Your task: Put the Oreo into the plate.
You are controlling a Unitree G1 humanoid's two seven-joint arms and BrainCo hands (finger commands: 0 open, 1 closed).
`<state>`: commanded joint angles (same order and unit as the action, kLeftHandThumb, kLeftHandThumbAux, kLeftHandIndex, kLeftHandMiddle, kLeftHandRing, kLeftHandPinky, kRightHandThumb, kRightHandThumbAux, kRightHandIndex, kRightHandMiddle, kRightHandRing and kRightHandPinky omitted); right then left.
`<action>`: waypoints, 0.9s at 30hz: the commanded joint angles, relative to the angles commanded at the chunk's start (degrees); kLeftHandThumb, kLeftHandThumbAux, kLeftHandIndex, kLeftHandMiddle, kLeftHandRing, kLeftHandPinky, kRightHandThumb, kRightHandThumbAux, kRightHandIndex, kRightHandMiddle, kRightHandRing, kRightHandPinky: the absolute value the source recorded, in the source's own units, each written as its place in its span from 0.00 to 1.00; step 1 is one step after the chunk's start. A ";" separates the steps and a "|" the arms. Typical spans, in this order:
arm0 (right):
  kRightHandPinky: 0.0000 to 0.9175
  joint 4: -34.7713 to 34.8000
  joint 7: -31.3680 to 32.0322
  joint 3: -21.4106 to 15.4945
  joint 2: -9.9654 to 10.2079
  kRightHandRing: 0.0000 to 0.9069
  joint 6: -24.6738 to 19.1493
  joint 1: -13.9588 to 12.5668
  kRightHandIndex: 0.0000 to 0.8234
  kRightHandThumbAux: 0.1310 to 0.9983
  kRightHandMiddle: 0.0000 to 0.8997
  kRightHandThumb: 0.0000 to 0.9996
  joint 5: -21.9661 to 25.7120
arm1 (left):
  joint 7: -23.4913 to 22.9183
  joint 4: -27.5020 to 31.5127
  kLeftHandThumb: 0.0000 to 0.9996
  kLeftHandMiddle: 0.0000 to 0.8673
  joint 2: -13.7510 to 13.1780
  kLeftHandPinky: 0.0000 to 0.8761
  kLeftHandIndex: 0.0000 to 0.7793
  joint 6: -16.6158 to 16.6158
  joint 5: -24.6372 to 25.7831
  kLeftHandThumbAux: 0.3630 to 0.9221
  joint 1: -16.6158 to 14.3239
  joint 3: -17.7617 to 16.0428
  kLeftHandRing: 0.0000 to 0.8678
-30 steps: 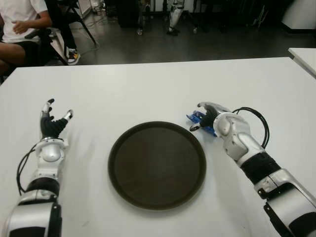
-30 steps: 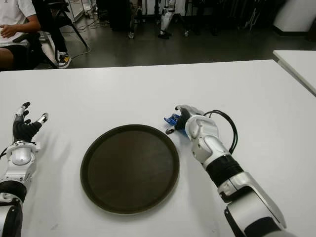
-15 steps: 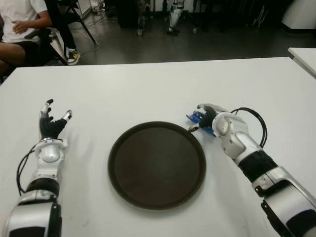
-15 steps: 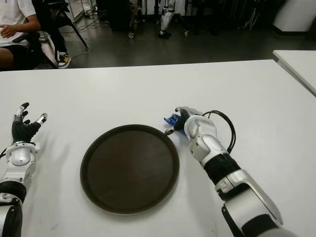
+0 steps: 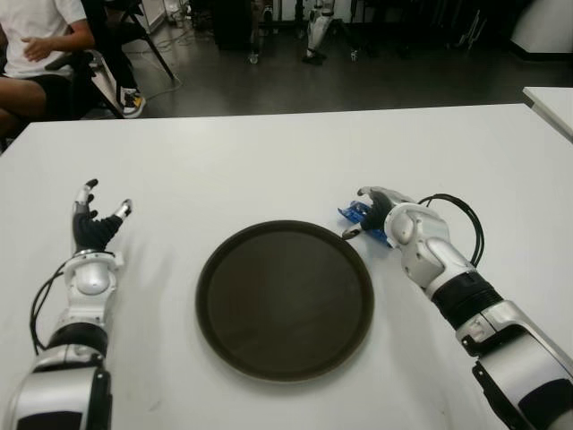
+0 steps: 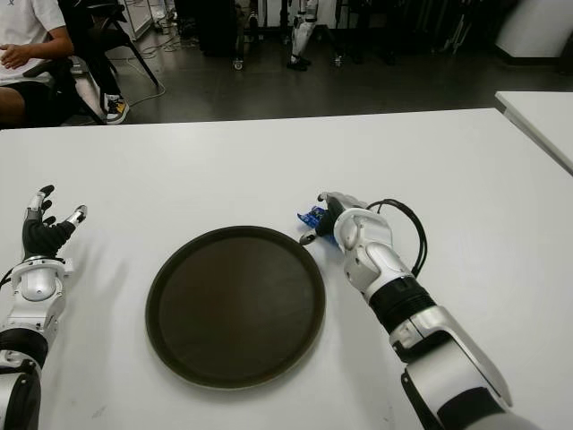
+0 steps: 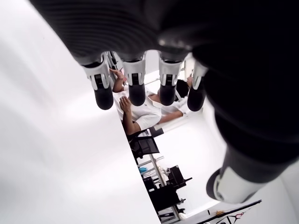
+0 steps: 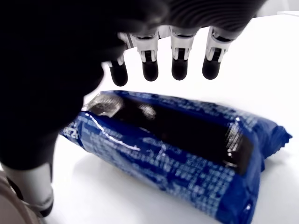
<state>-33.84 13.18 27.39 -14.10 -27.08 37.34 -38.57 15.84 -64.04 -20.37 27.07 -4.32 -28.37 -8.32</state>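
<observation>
- White tabletop fills most of what I see through the head camera, with a dark floor, chair legs and equipment stands beyond its far edge.
- At the far left corner I can see a seated person in a white shirt, well away from the work.
- On the tabletop straight ahead of me lies a round dark plate, and nothing is in it.
- My right hand sits just past the plate's right far rim, arched over the Oreo, a blue packet lying flat on the tabletop, outside the plate and close to its edge.
- From the right wrist camera I see the fingers extended above the packet with a clear gap under their tips, and the thumb down beside one end; nothing is pinched.
- My left hand shows well to the left of the plate, fingers spread and pointing up, holding nothing; its wrist camera shows the same straight fingers against the seated person and chairs.
</observation>
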 joint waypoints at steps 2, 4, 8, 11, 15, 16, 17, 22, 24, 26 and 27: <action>0.00 -0.34 -0.34 0.03 -0.08 0.00 0.05 -0.01 0.00 0.66 0.04 0.00 0.00 | 0.02 -0.01 0.00 0.00 -0.01 0.00 0.01 0.23 0.02 0.63 0.03 -0.06 0.00; 0.00 -0.65 -0.52 -0.09 -0.27 0.00 0.15 -0.14 0.00 0.65 0.03 0.00 0.16 | -0.03 -0.07 0.00 0.00 -0.01 0.00 0.01 0.32 0.04 0.64 0.02 -0.11 0.00; 0.00 -0.69 -1.27 -0.74 -0.50 0.00 0.81 -0.61 0.00 0.65 0.01 0.00 0.76 | -0.20 -0.25 0.00 0.00 -0.10 0.00 0.01 0.20 0.07 0.64 -0.07 -0.20 0.00; 0.00 -0.32 -1.81 -1.42 -0.73 0.00 1.29 -1.19 0.00 0.64 0.00 0.00 1.20 | -0.36 -0.35 0.00 0.00 -0.09 0.00 0.01 -0.11 0.32 0.65 -0.15 -0.46 0.00; 0.00 -1.08 -1.97 -1.39 -1.27 0.00 2.32 -1.10 0.00 0.63 0.00 0.00 1.20 | -0.26 -0.56 0.00 0.00 -0.08 0.00 0.01 -0.51 0.60 0.66 -0.38 -0.79 0.00; 0.00 -1.42 -1.95 -1.34 -1.42 0.00 2.62 -1.00 0.00 0.63 0.00 0.00 1.20 | -0.16 -0.61 0.00 0.00 -0.07 0.00 0.01 -0.63 0.60 0.66 -0.43 -0.79 0.00; 0.00 -2.03 -1.91 -1.19 -1.53 0.00 3.00 -0.77 0.00 0.63 0.00 0.00 1.14 | -0.05 -0.74 0.00 0.00 -0.12 0.00 0.01 -0.79 0.62 0.66 -0.52 -0.83 0.00; 0.00 -3.14 -3.01 -1.08 -1.68 0.00 3.99 -0.65 0.00 0.63 0.01 0.00 0.69 | 0.46 -0.81 0.00 0.00 -0.33 0.00 0.00 -1.02 0.13 0.66 -0.46 -0.57 0.00; 0.00 -3.50 -3.61 -1.24 -1.62 0.00 4.11 -0.66 0.00 0.64 0.02 0.00 0.74 | 0.64 -0.71 0.00 0.00 -0.47 0.00 0.00 -0.97 -0.25 0.65 -0.33 -0.29 0.00; 0.00 -3.69 -3.88 -1.44 -1.54 0.00 4.00 -0.66 0.00 0.64 0.02 0.00 0.95 | 0.89 -0.63 0.00 0.00 -0.54 0.00 0.00 -1.07 -0.64 0.64 -0.25 0.03 0.00; 0.00 -3.62 -4.01 -1.62 -1.56 0.00 3.94 -0.75 0.00 0.64 0.02 0.00 1.10 | 1.01 -0.64 0.00 0.00 -0.55 0.00 0.00 -1.16 -0.77 0.64 -0.27 0.12 0.00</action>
<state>-37.46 9.17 25.77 -15.66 -23.14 36.59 -37.47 16.85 -64.68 -20.92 25.91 -5.09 -28.65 -8.20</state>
